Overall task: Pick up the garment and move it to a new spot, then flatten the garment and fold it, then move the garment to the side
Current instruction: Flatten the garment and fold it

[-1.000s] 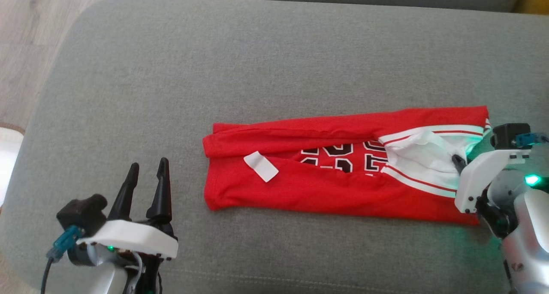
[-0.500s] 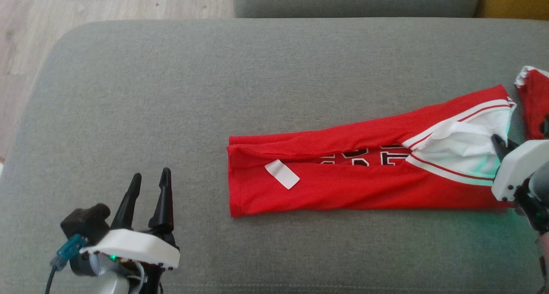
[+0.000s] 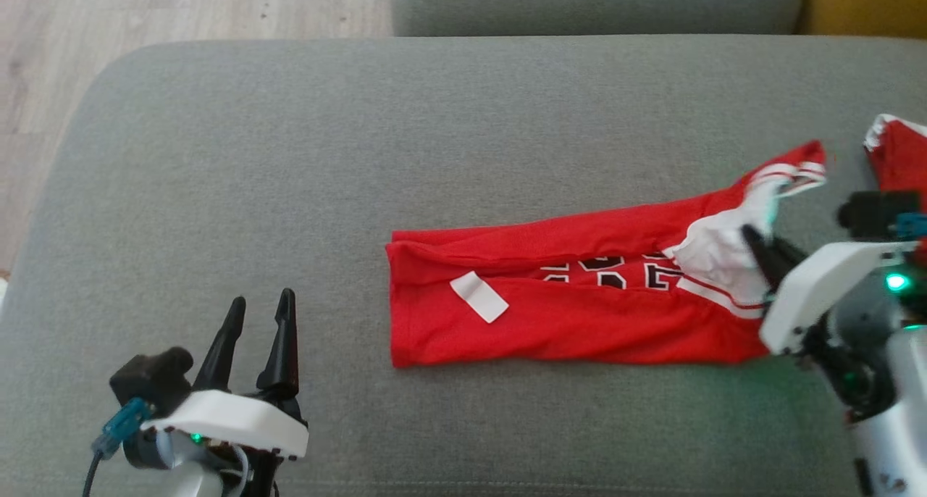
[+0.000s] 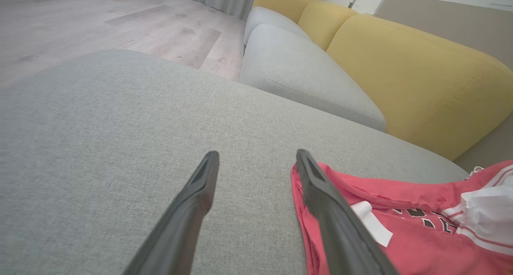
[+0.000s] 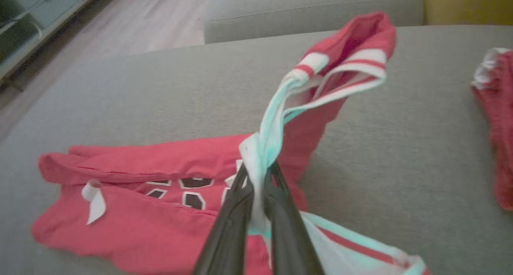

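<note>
The garment (image 3: 565, 316) is a red jersey with white trim and black numbers, folded into a long strip across the grey cushion (image 3: 362, 156). My right gripper (image 3: 753, 240) is shut on the white inner fabric at its right end, and that end is lifted off the cushion. In the right wrist view the gripper (image 5: 258, 174) pinches the white trim, and the striped red edge (image 5: 352, 54) hangs up and away. My left gripper (image 3: 261, 312) stands open at the lower left, apart from the garment's left edge (image 4: 304, 211). A white tag (image 3: 478, 297) lies on the garment.
Another red piece of cloth (image 3: 898, 156) lies at the cushion's right edge. A second grey cushion (image 3: 594, 4) and a yellow sofa back (image 4: 400, 66) stand behind. Wooden floor (image 3: 145, 11) shows at the upper left.
My right gripper has moved left and up with the garment's right end, which now bunches and rises off the cushion. The left gripper has stayed open in place.
</note>
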### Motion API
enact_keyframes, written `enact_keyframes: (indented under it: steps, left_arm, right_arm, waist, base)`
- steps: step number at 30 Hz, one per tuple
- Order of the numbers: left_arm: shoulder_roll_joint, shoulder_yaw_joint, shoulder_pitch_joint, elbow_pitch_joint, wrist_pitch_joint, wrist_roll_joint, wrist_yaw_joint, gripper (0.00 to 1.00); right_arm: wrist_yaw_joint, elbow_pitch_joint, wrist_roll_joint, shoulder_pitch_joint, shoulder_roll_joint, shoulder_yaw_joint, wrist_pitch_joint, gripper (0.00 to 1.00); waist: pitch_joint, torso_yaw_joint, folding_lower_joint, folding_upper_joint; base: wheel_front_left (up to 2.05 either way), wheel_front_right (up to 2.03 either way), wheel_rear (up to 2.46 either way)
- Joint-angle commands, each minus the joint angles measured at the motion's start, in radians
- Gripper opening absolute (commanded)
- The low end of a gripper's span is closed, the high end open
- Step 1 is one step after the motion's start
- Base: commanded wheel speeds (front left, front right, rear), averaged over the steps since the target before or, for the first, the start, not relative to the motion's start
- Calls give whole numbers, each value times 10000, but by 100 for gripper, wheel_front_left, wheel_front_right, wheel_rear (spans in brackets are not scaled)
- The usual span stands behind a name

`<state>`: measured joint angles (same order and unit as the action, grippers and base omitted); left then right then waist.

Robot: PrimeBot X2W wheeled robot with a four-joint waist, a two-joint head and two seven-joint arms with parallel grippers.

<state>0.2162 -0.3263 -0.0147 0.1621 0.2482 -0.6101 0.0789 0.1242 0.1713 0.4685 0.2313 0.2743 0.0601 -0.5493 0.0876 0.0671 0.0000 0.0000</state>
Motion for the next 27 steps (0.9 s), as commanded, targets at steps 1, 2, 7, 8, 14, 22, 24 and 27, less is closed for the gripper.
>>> enact_keyframes:
  steps: [1,2,7,8,14,22,24,27]
  left_arm:
    - [155,342,-423,-268,81,-34,0,100]
    - [153,340,-437,-261,82,-40,-10,100]
    - [95,323,-508,-227,90,-58,-43,100]
    - [83,323,-517,-222,92,-62,-50,100]
    - [-15,245,-647,-169,101,-49,-136,100]
    - [-116,98,-928,-209,112,91,-259,100]
    - [-123,73,-951,-229,114,120,-264,100]
    - [-134,32,-961,-256,115,146,-274,100]
  right_arm:
    - [65,-653,147,79,-37,353,-118,0]
    - [65,-840,215,46,-96,495,-188,0]
    - [65,-1406,591,77,-439,1298,-433,0]
    - [65,-1428,651,127,-565,1441,-433,0]
    - [65,-1000,826,502,-1352,2158,-255,0]
    - [65,583,1244,1251,-2125,3101,431,0]
    - [65,989,1424,1423,-2190,3329,608,0]
    - [65,1543,1675,1658,-2228,3662,894,0]
  waist:
    - [-34,113,0,0]
    - [-41,173,0,0]
    - [-43,452,0,0]
    - [-28,501,0,0]
    - [73,828,0,0]
    - [160,1515,0,0]
    - [161,1684,0,0]
    - [158,1921,0,0]
  base:
    - [0,0,0]
    - [0,0,0]
    - [0,0,0]
    - [0,0,0]
    - [0,0,0]
    - [0,0,0]
    - [0,0,0]
    - [0,0,0]
